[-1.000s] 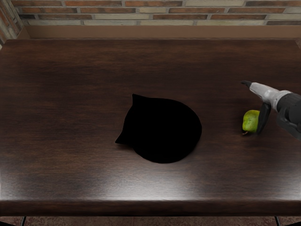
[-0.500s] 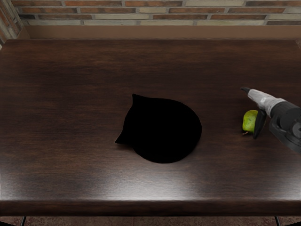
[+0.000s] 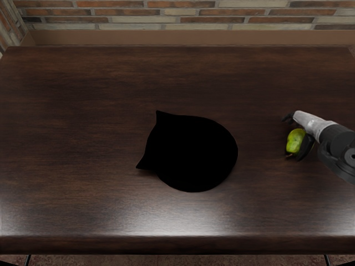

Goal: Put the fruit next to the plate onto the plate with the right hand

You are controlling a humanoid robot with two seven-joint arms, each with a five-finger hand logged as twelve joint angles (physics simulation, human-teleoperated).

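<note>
Item: right hand (image 3: 310, 124), silver and dark grey, five-fingered, its arm coming in from the right edge of the table. State: fingers (image 3: 307, 151) curled round the fruit on its far and right sides, apparently still closing, not yet closed on it.

Not yet held: one small yellow-green pear (image 3: 295, 141), resting on the table surface, not lifted.

Beyond it, to the left and well apart: one flat black plate (image 3: 191, 152), roundish with two pointed corners, nothing on it.

Beneath all: dark brown wooden table (image 3: 83, 111), polished. Behind: a red brick wall (image 3: 166, 11).

Left hand: not seen.

Progress, as judged: the reach looks complete and the grasp is at hand. Remaining: close the hand on the pear, lift it, carry it leftward over the plate, set it down, release.
</note>
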